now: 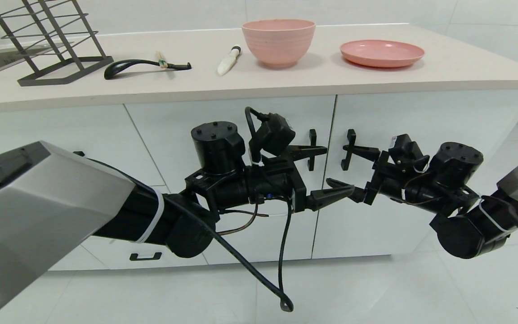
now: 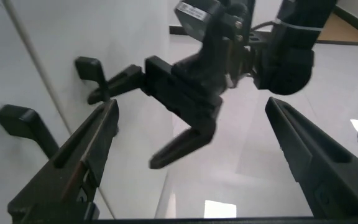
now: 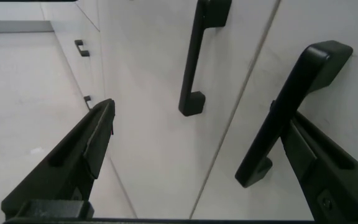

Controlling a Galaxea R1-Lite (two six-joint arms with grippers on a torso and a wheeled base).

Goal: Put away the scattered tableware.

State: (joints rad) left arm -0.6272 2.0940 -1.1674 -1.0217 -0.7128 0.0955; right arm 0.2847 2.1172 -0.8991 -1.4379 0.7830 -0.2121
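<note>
Both claws hang low at mid-frame, tips facing each other before the cabinet doors (image 1: 376, 135). The left gripper (image 2: 190, 104) and right gripper (image 3: 197, 115) have their fingers spread apart and hold nothing, which looks like a move to open the doors by their handles, with no pickup begun. All the tableware sits above them on the counter (image 1: 241, 87): pink bowl (image 1: 279, 41) at upper centre, pink plate (image 1: 381, 52) to its right, a pale utensil (image 1: 229, 62) and a black ladle (image 1: 126, 66) to its left. The pieces lie well apart. At upper left stands a wire rack (image 1: 47, 40), probably the destination.
</note>
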